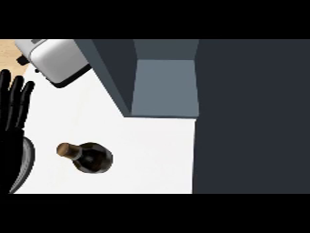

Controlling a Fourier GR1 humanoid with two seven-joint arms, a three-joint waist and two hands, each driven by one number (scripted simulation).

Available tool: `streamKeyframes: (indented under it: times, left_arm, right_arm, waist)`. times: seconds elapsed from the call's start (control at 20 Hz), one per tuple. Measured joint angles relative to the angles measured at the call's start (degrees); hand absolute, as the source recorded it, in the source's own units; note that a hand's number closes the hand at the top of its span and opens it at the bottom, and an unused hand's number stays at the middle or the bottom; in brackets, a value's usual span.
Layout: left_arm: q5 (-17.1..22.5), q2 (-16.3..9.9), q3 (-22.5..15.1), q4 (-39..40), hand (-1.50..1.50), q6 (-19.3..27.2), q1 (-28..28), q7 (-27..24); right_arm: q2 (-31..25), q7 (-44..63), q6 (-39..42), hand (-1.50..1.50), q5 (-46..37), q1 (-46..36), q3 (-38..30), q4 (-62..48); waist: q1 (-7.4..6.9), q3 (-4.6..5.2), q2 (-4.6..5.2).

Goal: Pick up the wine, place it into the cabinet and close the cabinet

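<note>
One hand (4, 118) shows, the left, at the counter's (150, 150) left edge with fingers straight and apart (resting, holding nothing); the right is out of view. A toaster (53, 59) sits at the far left corner. The wine (90, 157) stands upright near the counter's front, untouched, its cork toward the hand. Beyond it the cabinet (164, 86) stands open, ready to take the bottle; nothing seems to block the way.

Wine bottle (89, 157): we find it on the counter (150, 136), near the front.
Toaster (57, 61): behind, at left.
Cabinet (164, 77): behind, at right.
Left hand (3, 118): left of the bottle.
</note>
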State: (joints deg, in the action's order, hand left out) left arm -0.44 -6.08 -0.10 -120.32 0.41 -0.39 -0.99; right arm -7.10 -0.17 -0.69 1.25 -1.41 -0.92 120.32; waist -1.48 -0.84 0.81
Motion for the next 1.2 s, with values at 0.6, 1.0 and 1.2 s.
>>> streamKeyframes:
  times: [0.6, 1.0, 1.2]
  left_arm:
    - [12.7, 2.5, -15.9, 1.9, -1.5, -10.1, -3.3, 14.3]
    - [15.5, 4.2, -22.3, -12.7, -1.5, -3.8, -3.8, 33.2]
    - [14.4, 4.3, -25.7, -17.0, -1.5, -0.7, -2.8, 39.5]
  right_arm:
    - [-0.3, 4.5, 8.2, -1.5, 6.2, 8.4, 9.8, 7.2]
    - [-2.2, 12.2, 9.6, -1.5, 8.7, 15.9, 13.0, 18.7]
    - [-1.9, 12.1, 9.7, -1.5, 8.4, 17.6, 14.8, 19.2]
  waist:
    - [2.76, 0.73, -0.95]
    - [1.99, 0.8, -1.11]
    - [1.78, 0.81, -1.14]
